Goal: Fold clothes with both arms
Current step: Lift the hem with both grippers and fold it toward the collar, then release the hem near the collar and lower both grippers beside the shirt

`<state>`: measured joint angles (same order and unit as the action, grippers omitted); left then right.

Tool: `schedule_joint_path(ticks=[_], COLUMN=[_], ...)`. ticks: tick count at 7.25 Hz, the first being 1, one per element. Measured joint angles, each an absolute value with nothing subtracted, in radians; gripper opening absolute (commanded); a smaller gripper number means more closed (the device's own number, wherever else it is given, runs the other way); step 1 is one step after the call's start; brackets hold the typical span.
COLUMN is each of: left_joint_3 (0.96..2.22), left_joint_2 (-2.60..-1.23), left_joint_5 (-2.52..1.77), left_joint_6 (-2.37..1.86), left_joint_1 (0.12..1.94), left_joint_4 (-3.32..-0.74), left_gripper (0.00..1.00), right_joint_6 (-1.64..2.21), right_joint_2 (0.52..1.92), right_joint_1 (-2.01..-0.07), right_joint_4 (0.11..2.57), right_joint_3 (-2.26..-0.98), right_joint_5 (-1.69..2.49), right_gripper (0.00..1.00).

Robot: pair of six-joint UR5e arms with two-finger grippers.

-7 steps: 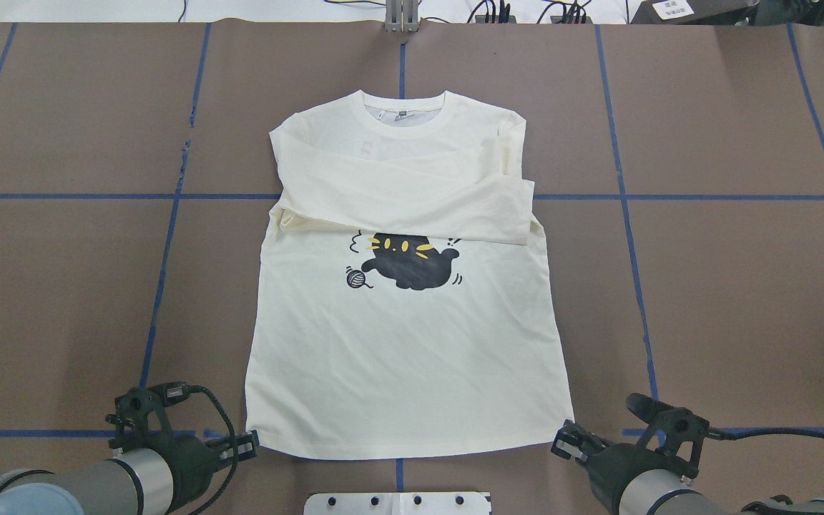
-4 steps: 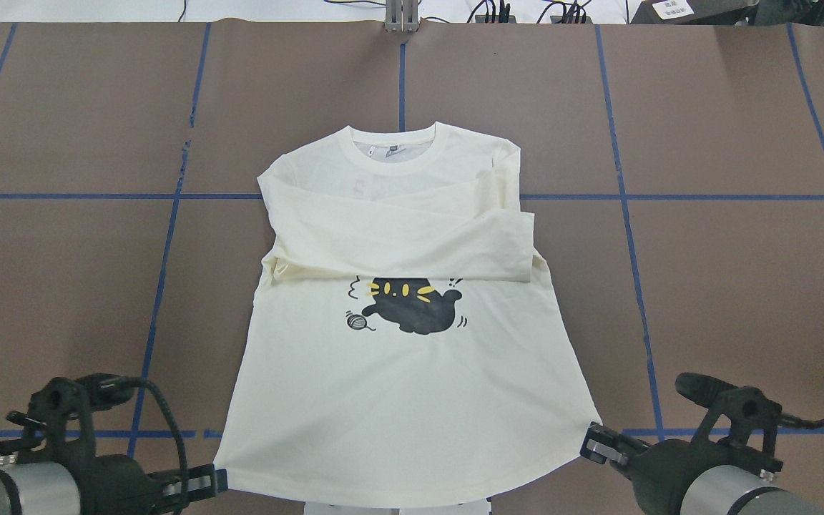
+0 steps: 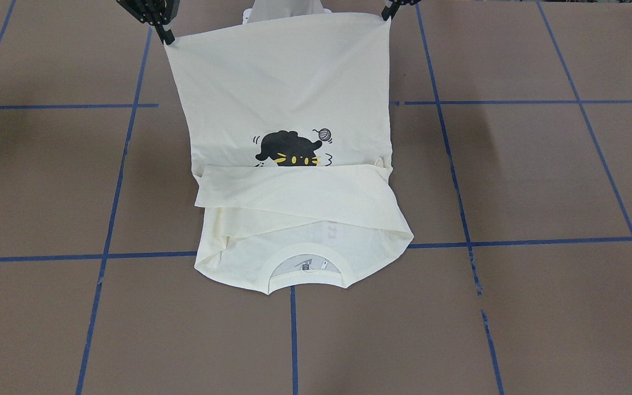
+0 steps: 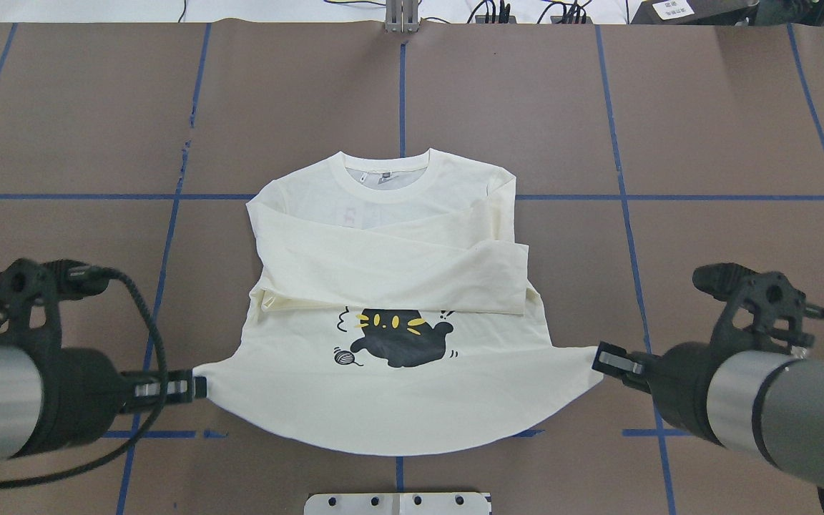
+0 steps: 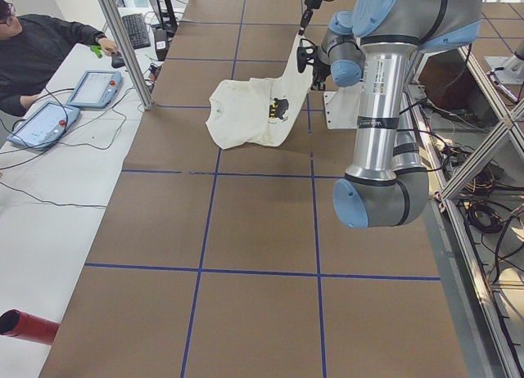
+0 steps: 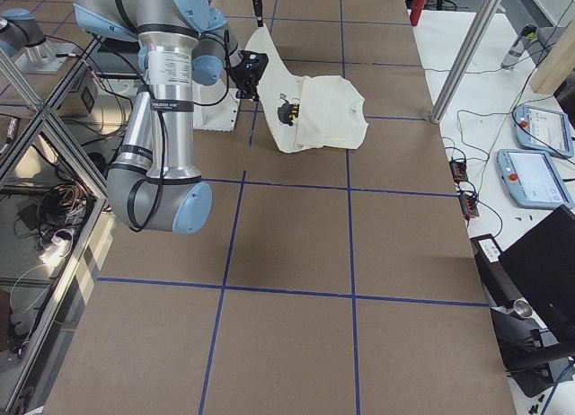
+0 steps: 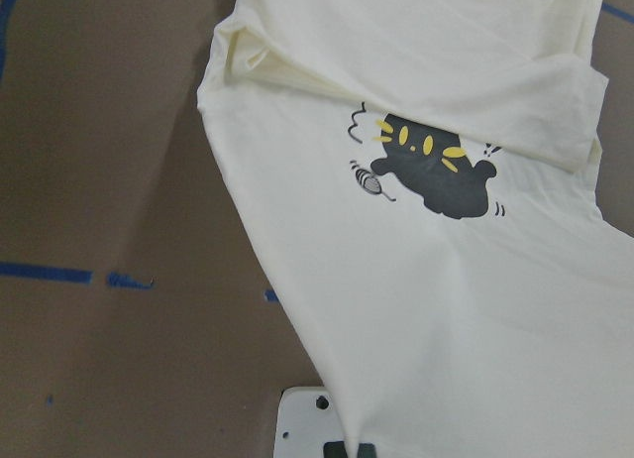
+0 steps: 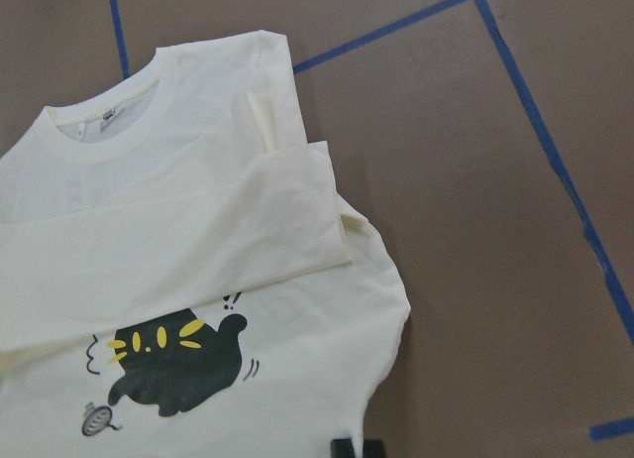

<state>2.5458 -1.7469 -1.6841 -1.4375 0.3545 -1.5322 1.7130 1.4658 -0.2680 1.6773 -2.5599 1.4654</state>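
The cream T-shirt (image 4: 398, 386) lies print side up, its black cat print (image 4: 399, 337) showing, both sleeves folded across the chest. Its collar end rests on the table; its hem end is raised off the table. My left gripper (image 4: 197, 387) is shut on the shirt's left hem corner. My right gripper (image 4: 600, 356) is shut on the right hem corner. The hem sags in a curve between them. In the front-facing view the shirt (image 3: 288, 93) hangs from the left gripper (image 3: 387, 15) and the right gripper (image 3: 168, 39). The shirt also shows in the left wrist view (image 7: 446, 309) and the right wrist view (image 8: 198, 270).
The brown table (image 4: 727, 143) carries a grid of blue tape lines. A white pedestal plate (image 4: 398, 503) sits at the near edge under the hem. An operator (image 5: 37, 47) sits at a side desk with tablets (image 5: 90, 87).
Both grippers have risen and moved apart, lifting the hem corners. The shirt has slid toward the robot and its lower half now hangs stretched between them.
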Motion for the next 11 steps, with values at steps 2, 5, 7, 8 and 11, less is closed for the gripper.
schedule_joint_path(ticks=[2,5,7,8,11], left_joint_3=[2.353,2.086,1.876,1.762,1.553], left_joint_2=[-1.896,-2.02,-2.058,-2.088,-2.139], left_joint_5=[-1.739,-1.761,-1.758,-1.756,-1.752], left_joint_6=[-1.268,-1.104,-1.075,-1.072,-1.063], left_joint_1=[0.549,0.734,0.769,0.772,0.767], left_joint_4=[-1.496,-1.525,-1.679,-1.754,-1.875], left_gripper=[0.0,0.0,0.0,0.0,0.0], right_joint_6=[1.582,1.462,1.446,1.445,1.445], right_joint_2=[1.271,1.106,1.03,1.012,0.981], right_joint_1=[-0.467,-0.652,-0.681,-0.686,-0.687], right_joint_4=[1.676,1.667,1.648,1.591,1.424], right_joint_3=[-2.334,-2.064,-1.919,-1.837,-1.628], right_joint_5=[1.562,1.632,1.633,1.629,1.624], right_gripper=[0.0,0.0,0.0,0.0,0.0])
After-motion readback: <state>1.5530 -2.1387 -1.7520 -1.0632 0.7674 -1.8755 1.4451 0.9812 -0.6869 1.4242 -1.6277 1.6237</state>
